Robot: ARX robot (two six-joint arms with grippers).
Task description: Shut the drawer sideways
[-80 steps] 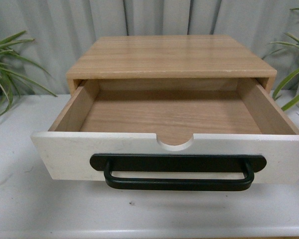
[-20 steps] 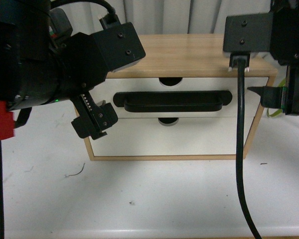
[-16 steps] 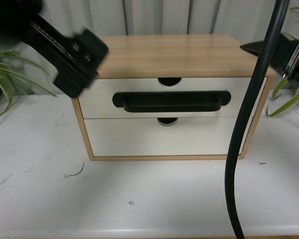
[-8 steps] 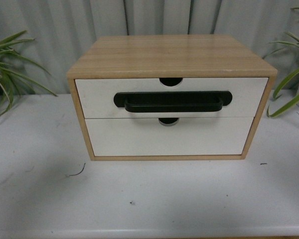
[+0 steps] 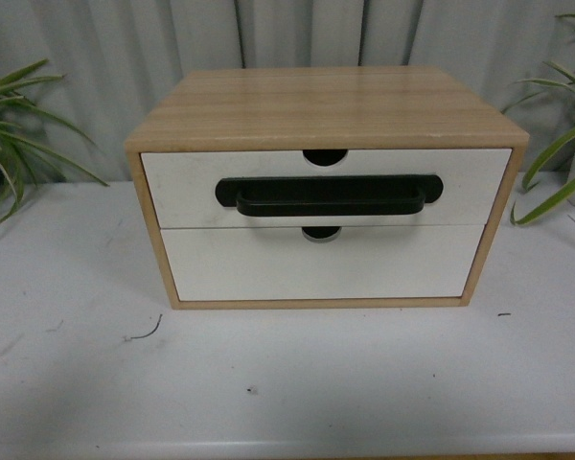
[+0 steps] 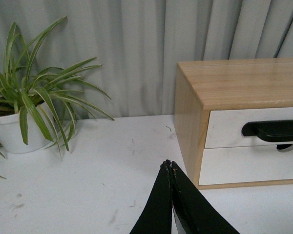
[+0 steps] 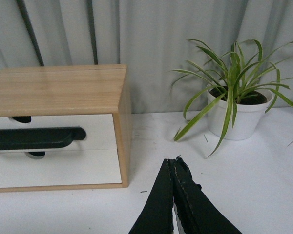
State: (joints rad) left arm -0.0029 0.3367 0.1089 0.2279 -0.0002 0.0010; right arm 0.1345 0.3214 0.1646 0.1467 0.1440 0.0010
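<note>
Since the front view of five seconds ago, when the drawer point(image 5: 187, 187) stood pulled far out of the wooden cabinet point(image 5: 326, 105) with its light wood inside showing, the state has changed entirely. Its white front panel now sits flush in the cabinet's upper opening, directly above the handle-less lower drawer point(image 5: 321, 264). The black bar handle point(image 5: 328, 195) runs across the middle of the panel, and the half-round notch point(image 5: 325, 156) meets the underside of the cabinet top. No gap shows at either side of the panel.

Second change: both arms, which crowded the front of the cabinet earlier, are gone from the front view.

- Left gripper point(image 6: 169, 165): off to the cabinet's left side, clear of it, over the white table point(image 6: 112, 161); fingertips pressed together, nothing between them.
- Right gripper point(image 7: 173, 162): off to the cabinet's right side, likewise clear; tips together, empty.

Judgement: closing is done and the arms have withdrawn; nothing appears left to do.

Potted spider plants stand well apart from the cabinet, one to its left point(image 6: 34, 97) and one to its right point(image 7: 234, 83).

Writing: no brand, label or text is readable on the cabinet, drawers, pots or table.
</note>
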